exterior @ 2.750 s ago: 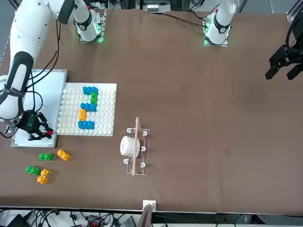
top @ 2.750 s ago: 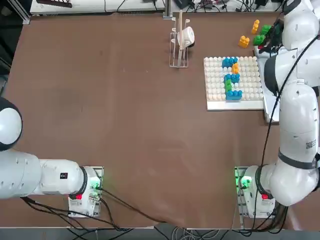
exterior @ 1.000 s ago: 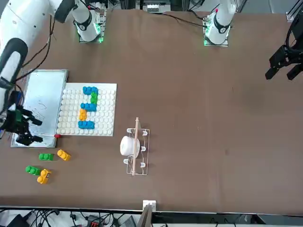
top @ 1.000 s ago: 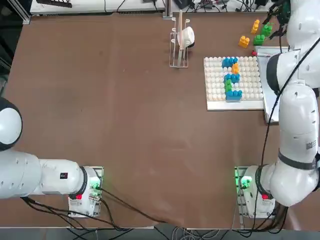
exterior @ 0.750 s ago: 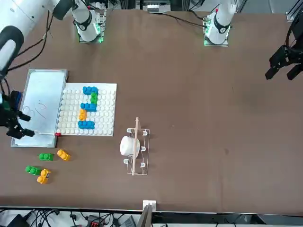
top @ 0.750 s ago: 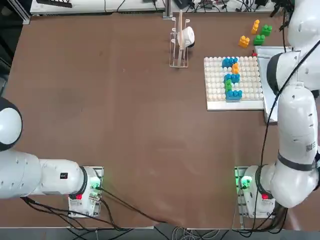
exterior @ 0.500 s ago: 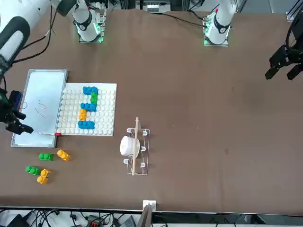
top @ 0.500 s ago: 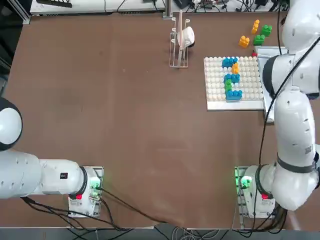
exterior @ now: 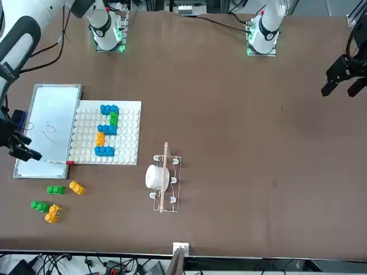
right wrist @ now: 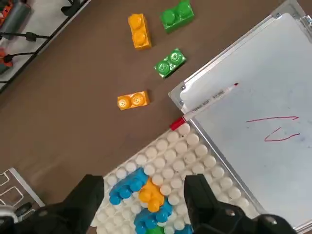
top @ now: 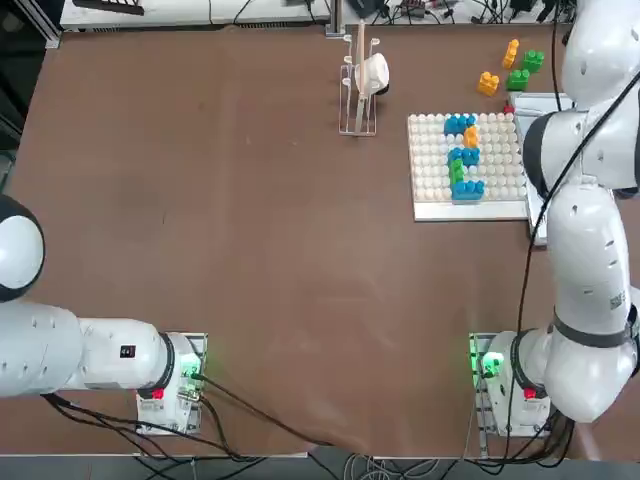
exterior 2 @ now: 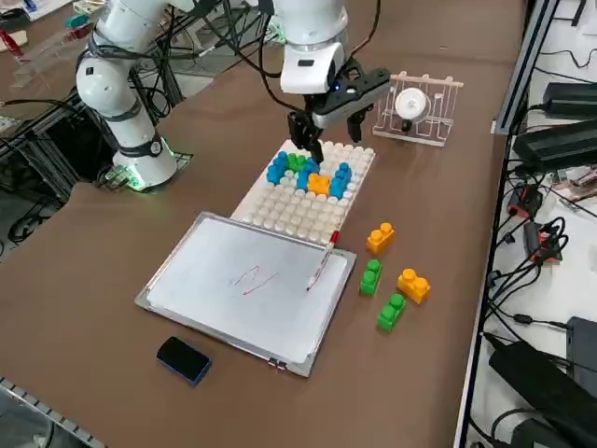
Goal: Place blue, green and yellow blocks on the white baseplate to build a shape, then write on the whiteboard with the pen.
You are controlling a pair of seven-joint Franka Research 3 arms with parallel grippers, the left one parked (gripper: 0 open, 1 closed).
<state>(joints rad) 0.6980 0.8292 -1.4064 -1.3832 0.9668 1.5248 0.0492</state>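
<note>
The white baseplate (top: 430,170) carries a built shape of blue, green and yellow blocks (top: 463,155), also visible in the right side view (exterior 2: 310,175). Beside it lies the whiteboard (exterior 2: 224,289) with red strokes (exterior 2: 254,277) on it. The pen (exterior 2: 320,266) rests on the board's edge nearest the baseplate, with its red end (exterior: 69,163) toward the plate. My right gripper (exterior 2: 326,131) hangs high above the plate and board, open and holding nothing (right wrist: 144,187).
Loose blocks lie past the baseplate: yellow (exterior 2: 380,237), green (exterior 2: 370,277), yellow (exterior 2: 413,285), green (exterior 2: 391,313). A dark eraser (exterior 2: 183,359) sits by the whiteboard's outer side. A wire rack (top: 360,80) with a white object stands left of the plate.
My right gripper let go of the pen, which now lies on the whiteboard's edge, and rose away from the board. Red strokes show where the arm covered the board.
</note>
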